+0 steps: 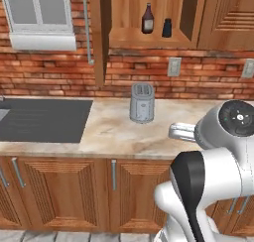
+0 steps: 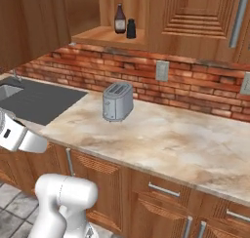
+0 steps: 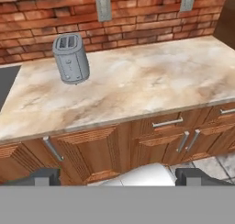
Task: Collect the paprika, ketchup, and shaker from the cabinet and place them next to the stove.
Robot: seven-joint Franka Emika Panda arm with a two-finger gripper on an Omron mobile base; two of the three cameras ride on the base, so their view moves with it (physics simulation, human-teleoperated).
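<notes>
dark fingertips of my gripper (image 3: 117, 176) stand wide apart, holding nothing, facing the marble counter (image 3: 137, 85) and grey toaster (image 3: 70, 58). i see the ketchup (image 1: 147, 19) and shaker (image 1: 167, 28) upright, side by side on the cabinet (image 1: 144, 37) shelf above.

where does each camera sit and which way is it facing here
Left base view: behind the arm's left, facing the counter, toaster and open cabinet holding the ketchup and shaker; arm at lower right.
Right base view: behind the arm's right, same counter and cabinet; arm at lower left.
Hand view: looks down along the open fingers at the counter front and drawers.
All three share the toaster.
</notes>
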